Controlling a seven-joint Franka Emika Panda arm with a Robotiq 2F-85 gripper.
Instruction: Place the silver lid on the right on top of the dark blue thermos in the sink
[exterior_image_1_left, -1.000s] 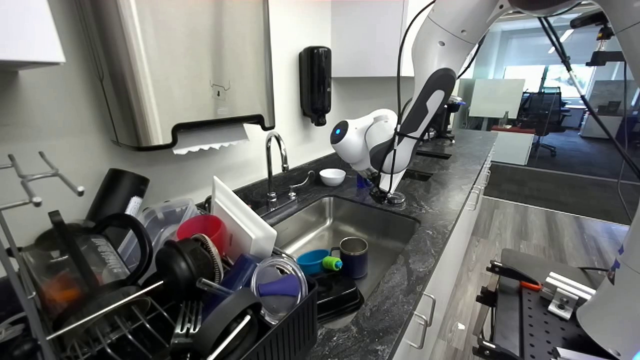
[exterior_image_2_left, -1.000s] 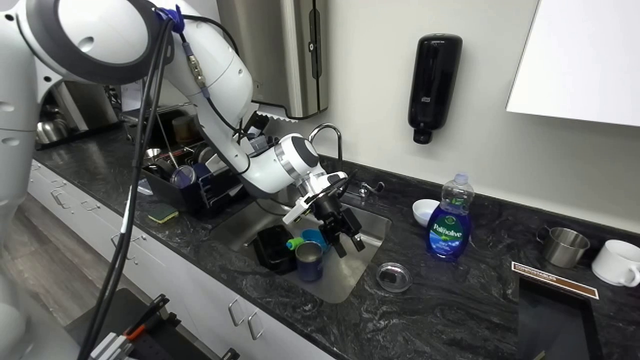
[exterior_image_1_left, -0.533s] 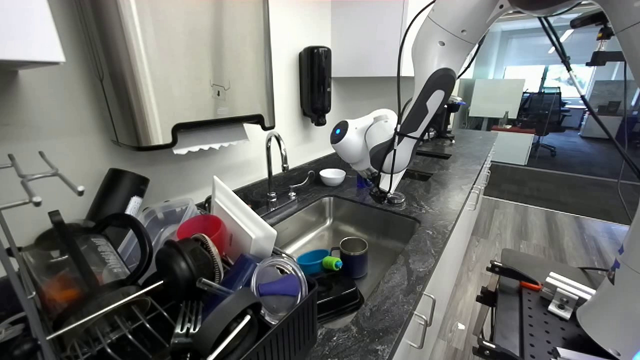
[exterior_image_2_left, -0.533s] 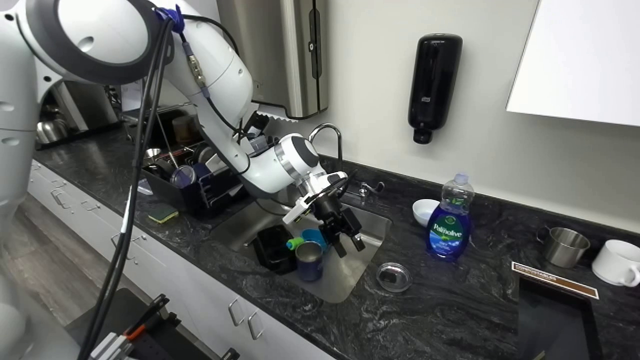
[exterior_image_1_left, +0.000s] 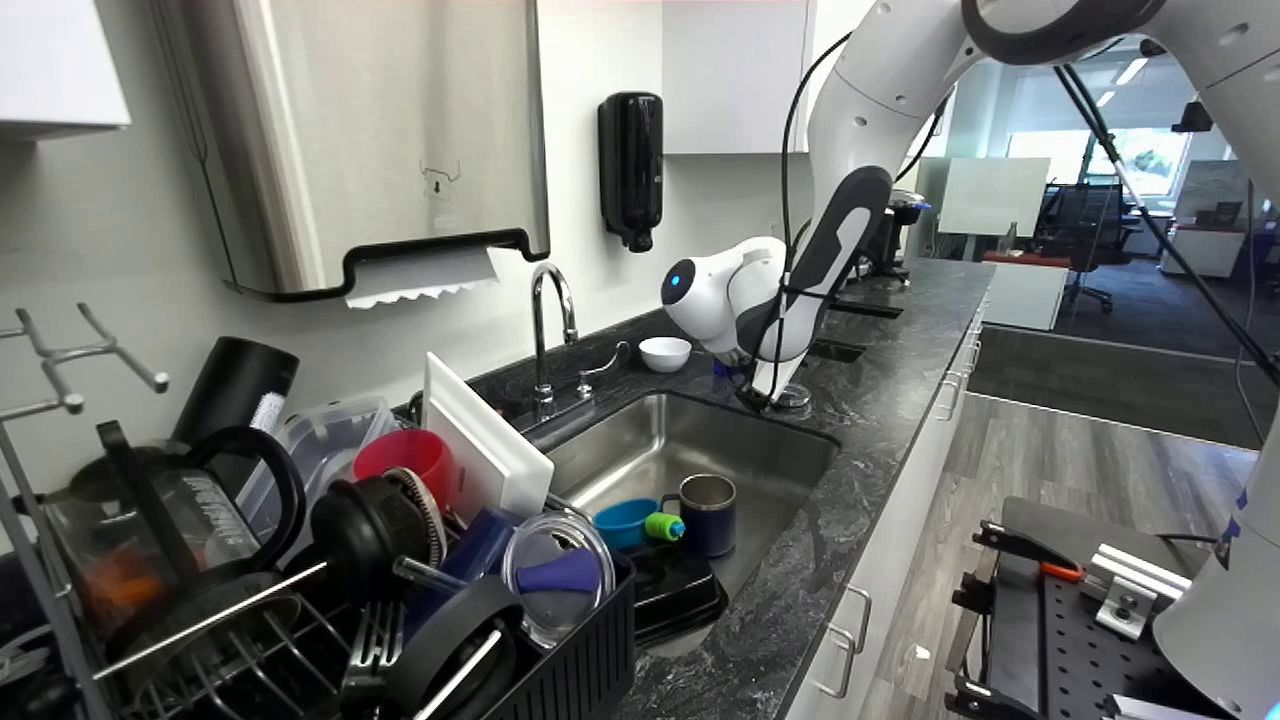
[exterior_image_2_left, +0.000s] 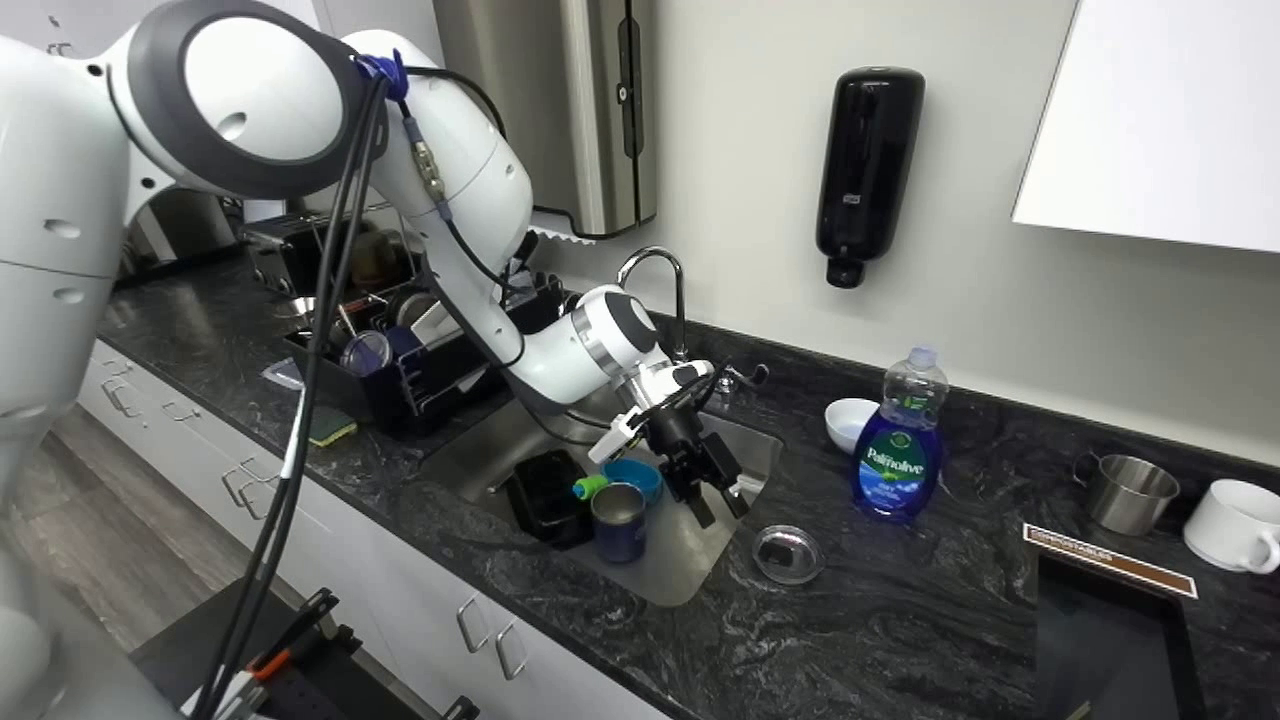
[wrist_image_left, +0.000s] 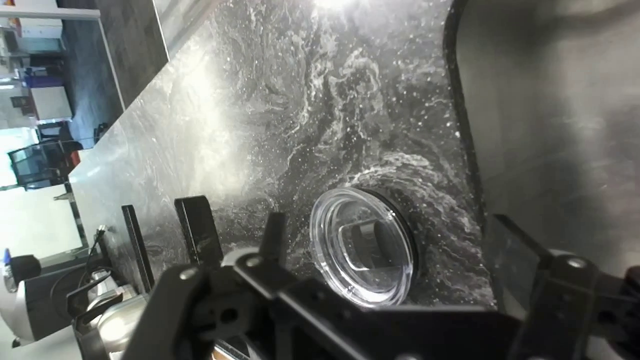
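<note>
In an exterior view an office area (exterior_image_1_left: 1120, 285) lies well beyond the gripper (exterior_image_2_left: 721, 512); behind the gripper stands a pale wall (exterior_image_2_left: 740, 130). The working surface is a dark, white-veined counter (exterior_image_2_left: 940, 620), into which a stainless-steel sink (exterior_image_2_left: 680, 565) is set, below the gripper. At the opposite end of the sink from the gripper stands a black dish rack (exterior_image_1_left: 605, 640), loaded with kitchenware. Fixed to the wall, higher than the gripper, is a black soap dispenser (exterior_image_2_left: 868, 170); a chrome faucet (exterior_image_1_left: 540, 340) rises at the sink's wall side. In the sink, to the gripper's left in an exterior view, sits a black container (exterior_image_2_left: 540, 505). To the gripper's right in an exterior view, towards the wall, a blue detergent bottle (exterior_image_2_left: 898, 455) stands upright. The dark blue thermos (exterior_image_2_left: 620, 540) stands upright in the sink, lower than the gripper. A white bowl (exterior_image_2_left: 845, 425) sits on the counter, partly hidden by the bottle; a light blue bowl (exterior_image_2_left: 637, 478) lies just beside the thermos. In the wrist view the sink edge (wrist_image_left: 465, 130) passes close to one finger (wrist_image_left: 522, 237). The gripper's two fingers stand wide apart. The clear lid (wrist_image_left: 370, 245) rests flat on the counter beside the sink, lower than the gripper; the wrist view shows it between the fingers, apart from both.
</note>
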